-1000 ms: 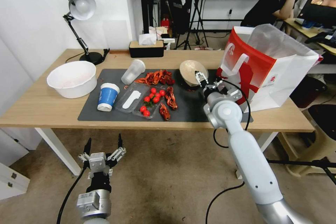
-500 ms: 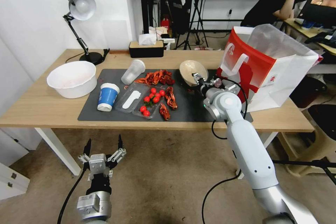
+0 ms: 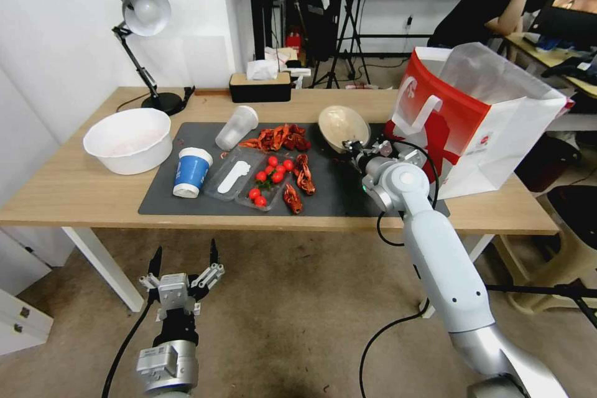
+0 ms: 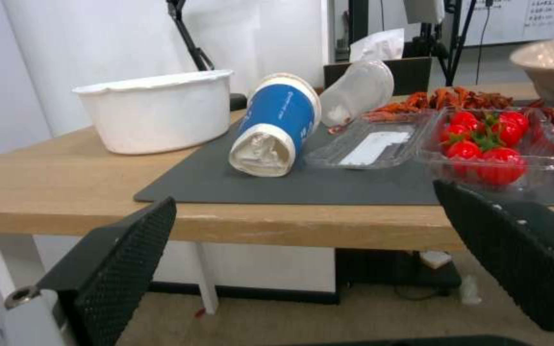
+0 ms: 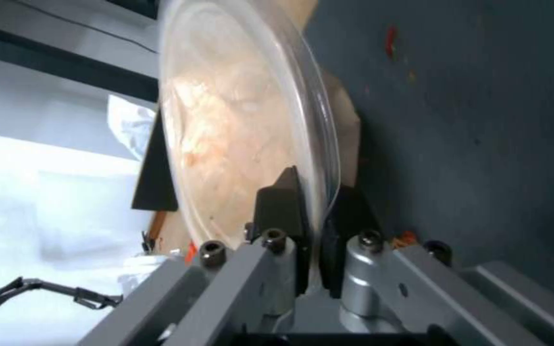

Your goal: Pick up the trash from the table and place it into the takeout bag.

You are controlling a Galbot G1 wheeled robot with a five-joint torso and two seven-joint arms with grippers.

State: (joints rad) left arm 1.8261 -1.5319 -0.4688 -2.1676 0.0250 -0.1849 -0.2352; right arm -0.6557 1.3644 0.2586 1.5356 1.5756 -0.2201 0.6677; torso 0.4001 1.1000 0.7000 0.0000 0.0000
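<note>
The right gripper (image 3: 352, 148) is closed on the rim of the beige paper bowl (image 3: 341, 125), one finger (image 5: 282, 204) inside the rim and the other outside. The bowl stands upright at the right end of the dark grey mat (image 3: 166, 194), just left of the takeout bag (image 3: 497, 130), which stands open at the table's (image 3: 74, 193) right end. Left along the mat lie red crayfish shells (image 3: 280, 137), a clear tray of cherry tomatoes (image 3: 268, 177), the translucent plastic cup (image 3: 236, 127) on its side and the blue white-lidded cup (image 3: 190, 171). A white bowl (image 3: 128, 140) and a desk lamp (image 3: 142, 18) sit at the far left, a tissue box (image 3: 260, 86) at the far edge. The left gripper (image 3: 182, 259) hangs below the near table edge over the carpet, fingers (image 4: 120, 259) spread apart and empty.
</note>
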